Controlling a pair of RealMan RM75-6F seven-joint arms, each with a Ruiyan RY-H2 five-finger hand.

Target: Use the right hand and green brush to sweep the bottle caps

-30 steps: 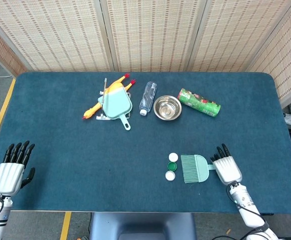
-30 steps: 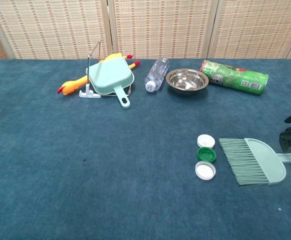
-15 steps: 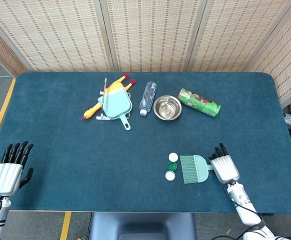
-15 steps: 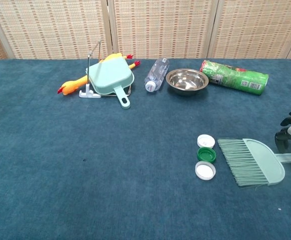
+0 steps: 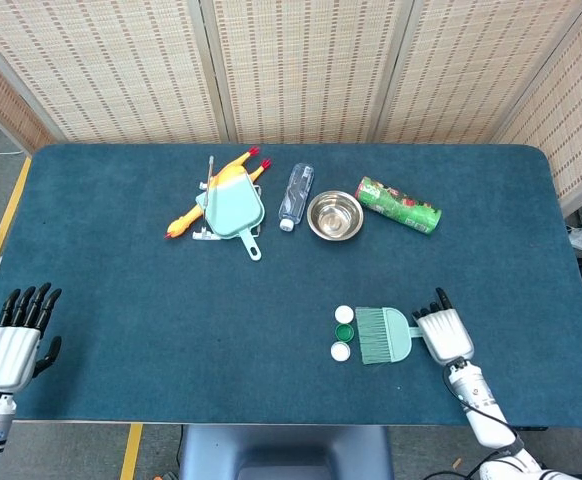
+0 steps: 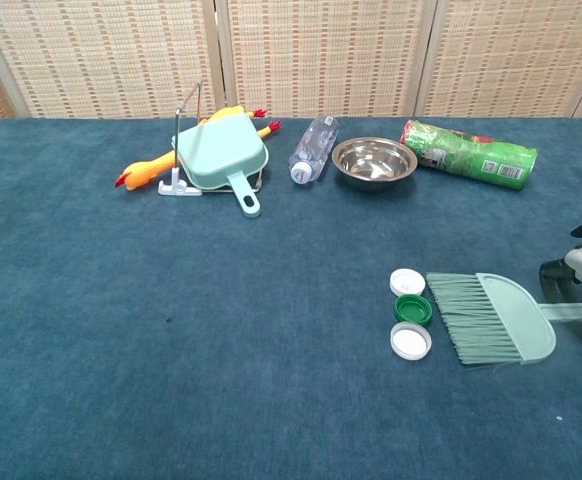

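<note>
Blue felt covered the surface (image 5: 121, 300) where the right hand (image 5: 443, 333), clasping the green brush (image 6: 491, 318) by its handle, set bristles close beside three bottle caps (image 6: 409, 311), a sweep best kept low and level; the left hand (image 5: 13, 340) rested with fingers apart.

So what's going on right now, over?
Right hand holds green brush, bristles at the bottle caps. Left hand open, idle. Nothing in the way.

Flat green brush (image 6: 496, 320), bristles close beside 3 upturned bottle caps (image 6: 409, 311).
</note>
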